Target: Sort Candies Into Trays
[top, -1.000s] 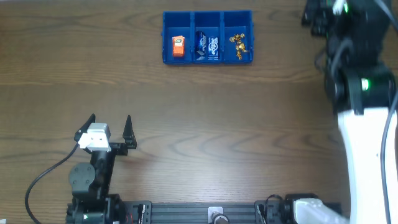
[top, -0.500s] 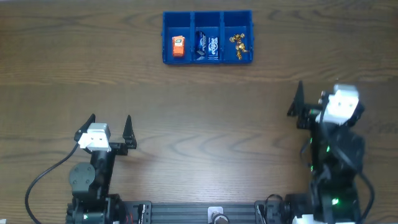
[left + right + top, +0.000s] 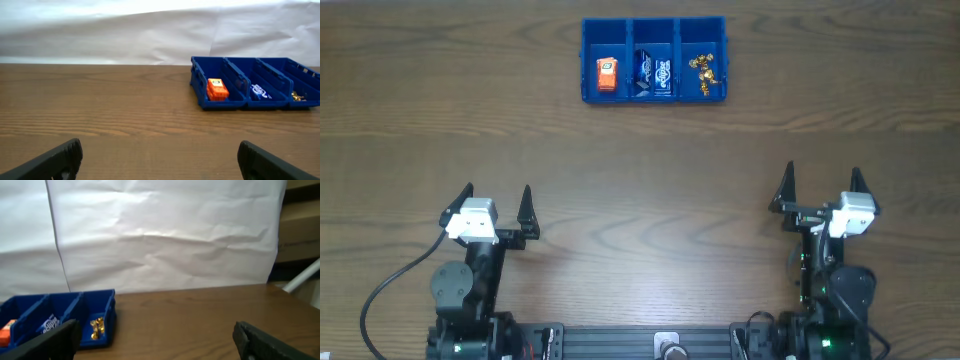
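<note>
The blue tray (image 3: 588,60) at the far side of the table (image 3: 650,200) holds an orange candy (image 3: 607,74), two blue candies (image 3: 655,72) and several gold candies (image 3: 704,70), one kind per compartment. The left gripper (image 3: 498,190) and right gripper (image 3: 822,172) hover near their bases, jaws wide open and empty. The sorting looks finished to me, so I'd keep both clear of the tray.

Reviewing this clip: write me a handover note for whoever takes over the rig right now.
Left pincer: open, empty, near its base.
Right pincer: open, empty, near its base.
Blue tray at the table's far side; in the top view, orange candy in the left compartment, blue-wrapped candy in the middle, gold candy in the right.
Done: the candies in view are sorted, one kind per compartment.
Left: apparently nothing; check for strays.
</note>
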Robot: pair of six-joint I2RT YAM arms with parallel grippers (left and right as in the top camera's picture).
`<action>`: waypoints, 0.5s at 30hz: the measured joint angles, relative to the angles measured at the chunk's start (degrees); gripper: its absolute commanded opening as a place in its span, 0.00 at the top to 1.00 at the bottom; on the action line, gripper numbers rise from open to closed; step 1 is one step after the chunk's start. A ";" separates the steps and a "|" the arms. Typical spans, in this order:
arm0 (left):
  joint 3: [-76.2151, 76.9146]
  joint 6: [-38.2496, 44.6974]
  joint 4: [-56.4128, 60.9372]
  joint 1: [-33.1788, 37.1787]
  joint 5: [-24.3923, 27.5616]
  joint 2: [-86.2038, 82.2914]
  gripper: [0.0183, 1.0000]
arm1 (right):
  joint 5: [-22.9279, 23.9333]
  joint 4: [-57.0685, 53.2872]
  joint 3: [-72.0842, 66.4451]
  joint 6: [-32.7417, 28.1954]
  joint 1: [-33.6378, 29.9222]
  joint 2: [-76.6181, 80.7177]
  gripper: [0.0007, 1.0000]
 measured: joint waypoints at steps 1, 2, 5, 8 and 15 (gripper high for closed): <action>0.00 0.00 0.00 0.00 0.00 0.02 0.00 | -0.02 0.00 -0.63 0.02 0.00 -1.60 0.00; 0.00 0.00 0.00 0.00 0.00 0.00 0.00 | -0.04 -0.04 -1.11 0.04 0.00 -3.19 0.00; 0.00 0.00 0.00 0.00 0.00 0.00 0.00 | -0.07 0.72 -1.81 0.00 0.00 -5.22 0.00; 0.00 0.00 0.00 0.00 0.00 0.02 0.00 | -0.09 0.74 -2.86 0.00 0.07 -5.31 0.00; 0.00 0.00 0.00 0.00 0.00 0.00 0.00 | -0.22 -5.29 -4.37 0.00 0.11 -5.31 0.00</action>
